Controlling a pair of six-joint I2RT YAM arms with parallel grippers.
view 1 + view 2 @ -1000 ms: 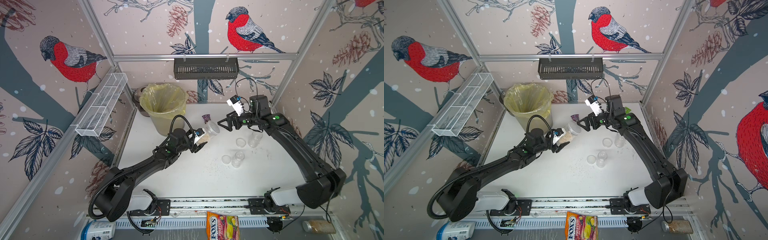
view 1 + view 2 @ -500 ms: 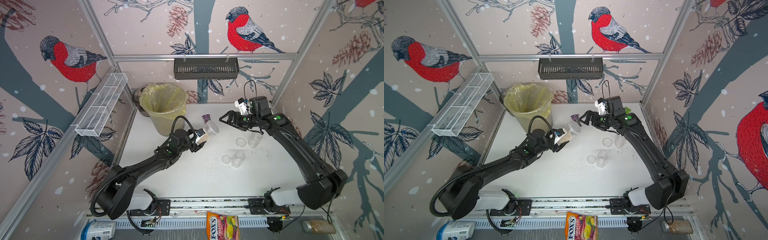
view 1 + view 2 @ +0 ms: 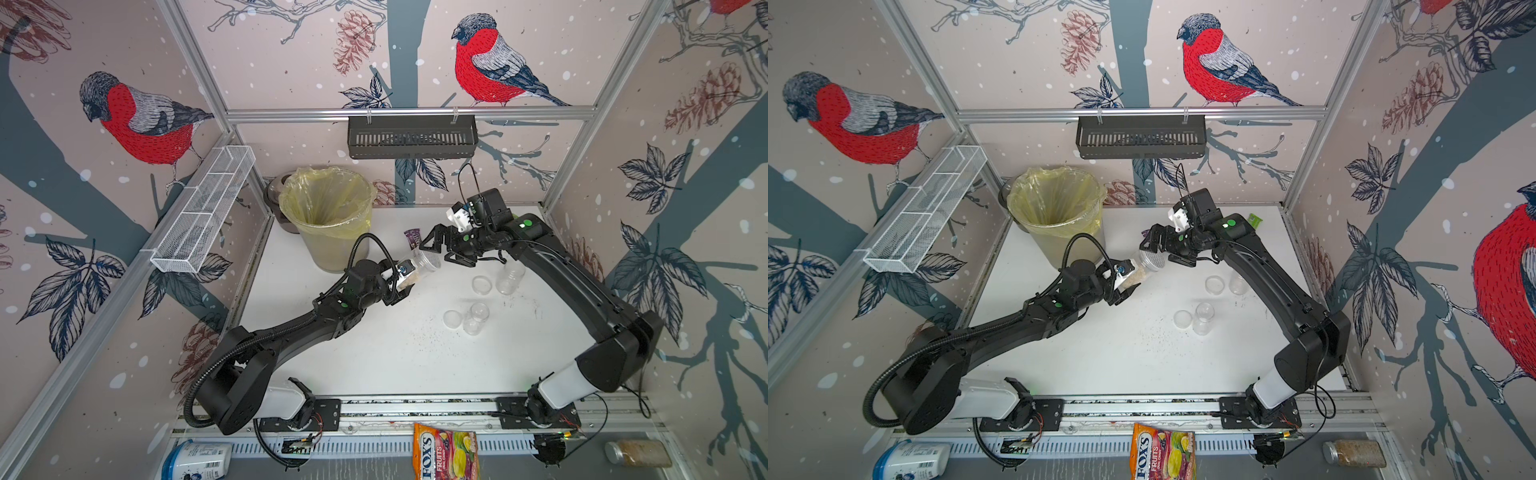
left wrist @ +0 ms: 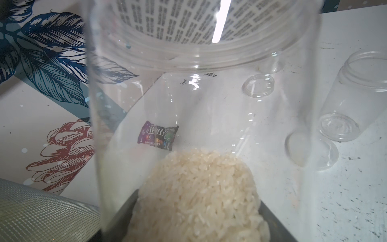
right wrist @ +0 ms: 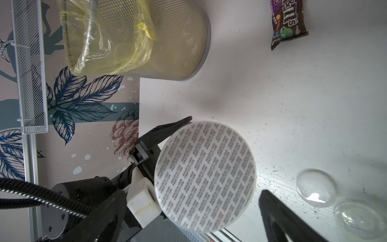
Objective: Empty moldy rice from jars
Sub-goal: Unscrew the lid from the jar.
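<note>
Left claw [image 3: 406, 277] grips tilted jar [image 3: 424, 262], right claw [image 3: 441, 249] wide open at lid [image 5: 206, 176]: sloppy twist could spill rice [image 4: 199, 188].

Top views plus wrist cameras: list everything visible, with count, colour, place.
wide jar: 1, clear with dotted silver lid, held tilted over the table
rice: 1 heap, pale beige, inside the wide jar
slim jars: 2, clear, empty, right of centre
round lids: 2, clear, one beside each slim jar
bin: 1, mesh with yellow liner, back left
candy packet: 1, purple, table behind the wide jar
green wrapper: 1, back right corner
wire shelf: 1, white, left wall
basket: 1, black, back rail
sweets bag: 1, orange, front ledge
tub: 1, white, blue lid, front left
brown-filled jar: 1, silver cap, front right
left gripper: 1, black, shut on the wide jar
right gripper: 1, black, open at the jar's lid
</note>
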